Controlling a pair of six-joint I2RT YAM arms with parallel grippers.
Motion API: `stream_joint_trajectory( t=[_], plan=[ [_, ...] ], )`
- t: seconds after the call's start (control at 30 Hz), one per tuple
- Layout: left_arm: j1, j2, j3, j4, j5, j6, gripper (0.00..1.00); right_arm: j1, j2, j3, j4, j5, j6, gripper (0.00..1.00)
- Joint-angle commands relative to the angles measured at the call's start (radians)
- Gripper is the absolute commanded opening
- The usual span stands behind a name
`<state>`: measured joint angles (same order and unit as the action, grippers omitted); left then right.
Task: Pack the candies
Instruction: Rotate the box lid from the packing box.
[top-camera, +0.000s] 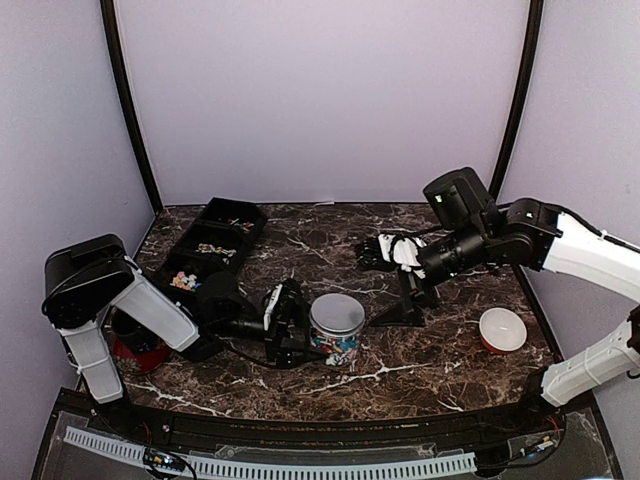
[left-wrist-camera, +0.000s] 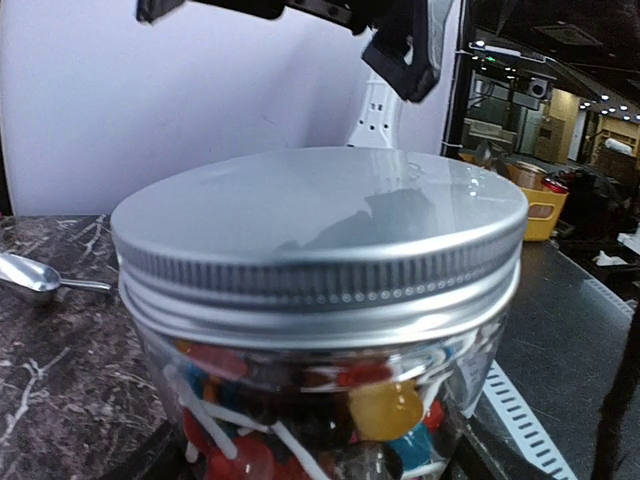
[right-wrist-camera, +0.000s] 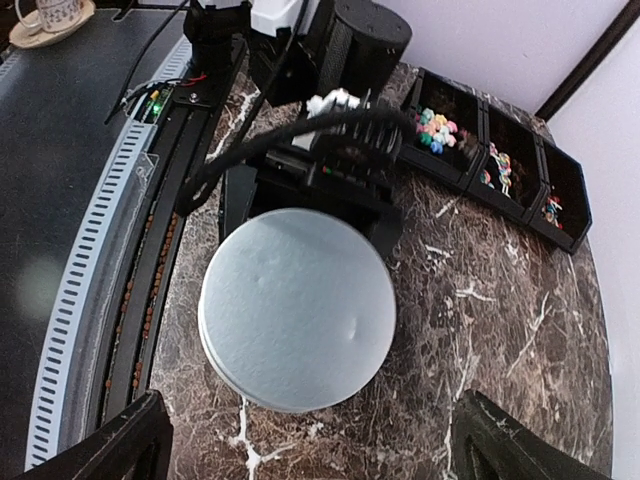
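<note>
Though the lid (right-wrist-camera: 295, 310) hides most, some candies (left-wrist-camera: 385, 408) show.

This is a robotics lab bench built as an enclosed test booth. Plain pale lilac wall panels (top-camera: 320, 100) close off the back and both sides of the top view, joined by thin black corner poles (top-camera: 128, 110). Two jointed robot arms, such as the white-and-black one at the right (top-camera: 590, 255), stand on a dark brown marble-patterned tabletop (top-camera: 330, 240). A slotted grey plastic cable duct (top-camera: 270, 465) runs along the bottom edge, and the right wrist view's upper left shows a small circuit board with a lit green lamp (right-wrist-camera: 160, 100). At the right edge of the left wrist view, a dim hall with rows of ceiling lights (left-wrist-camera: 600, 100) opens behind the booth.
</note>
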<state>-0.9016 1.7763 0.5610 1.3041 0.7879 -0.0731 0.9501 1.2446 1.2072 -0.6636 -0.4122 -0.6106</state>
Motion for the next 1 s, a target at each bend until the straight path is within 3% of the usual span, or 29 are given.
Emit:
stream_joint_trajectory(
  t=[0.0, 0.37, 0.97],
  plan=[
    [-0.003, 0.056, 0.028, 0.131, 0.179, -0.083, 0.70, -0.004, 0.067, 0.057, -0.042, -0.123, -0.089, 0.97],
    [-0.003, 0.107, 0.037, 0.158, 0.241, -0.097, 0.70, 0.044, 0.242, 0.131, -0.089, -0.218, -0.173, 0.97],
    [-0.003, 0.106, 0.059, 0.083, 0.282, -0.075, 0.70, 0.049, 0.326, 0.158, -0.110, -0.283, -0.183, 0.97]
  ],
)
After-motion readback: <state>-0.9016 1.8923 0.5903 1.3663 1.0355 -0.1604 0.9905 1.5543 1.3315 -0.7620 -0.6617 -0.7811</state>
